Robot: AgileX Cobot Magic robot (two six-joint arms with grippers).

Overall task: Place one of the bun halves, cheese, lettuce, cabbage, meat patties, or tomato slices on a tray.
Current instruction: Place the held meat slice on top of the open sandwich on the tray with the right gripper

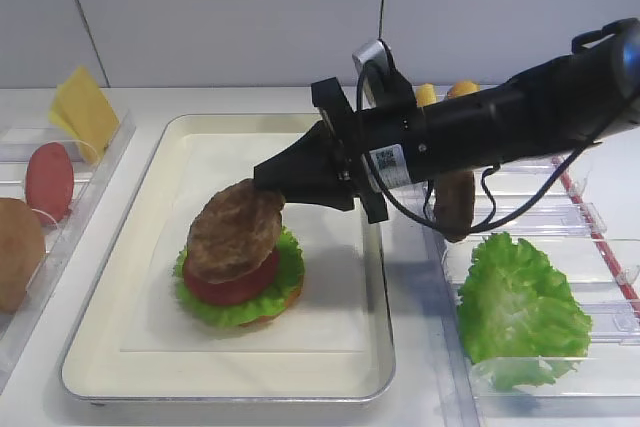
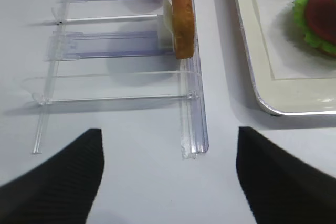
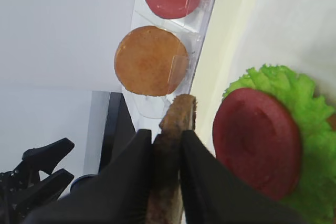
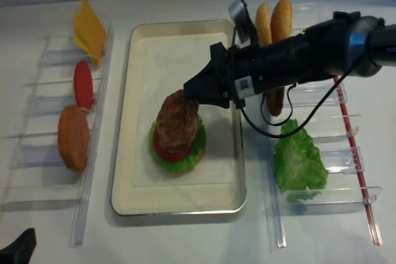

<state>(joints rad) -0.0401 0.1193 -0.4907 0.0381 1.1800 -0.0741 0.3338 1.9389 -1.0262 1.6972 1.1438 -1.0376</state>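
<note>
Right gripper (image 1: 268, 185) reaches in from the right of the frame over the tray (image 1: 130, 277), jaws clamped on the edge of a meat patty (image 1: 235, 229). Wrist view confirms: black fingers (image 3: 131, 171) pinch the patty's rim on both sides. Patty tilted, its lower part just above a tomato slice (image 1: 235, 287) at centre frame. Tomato sits on lettuce (image 1: 285, 282), with a bit of bun showing beneath, all on the tray's white paper.

Left gripper (image 2: 168, 177): only two dark fingertips at the bottom corners of its wrist view, spread wide apart, nothing between them.

Left rack (image 1: 95, 182), left edge of frame: cheese slice (image 1: 85, 112), spare tomato slice (image 1: 50, 179), bun half (image 1: 18, 252). Right rack (image 4: 315, 153): loose lettuce leaf (image 1: 520, 312), another patty (image 1: 455, 207), two bun halves (image 4: 273, 21) upright.
</note>
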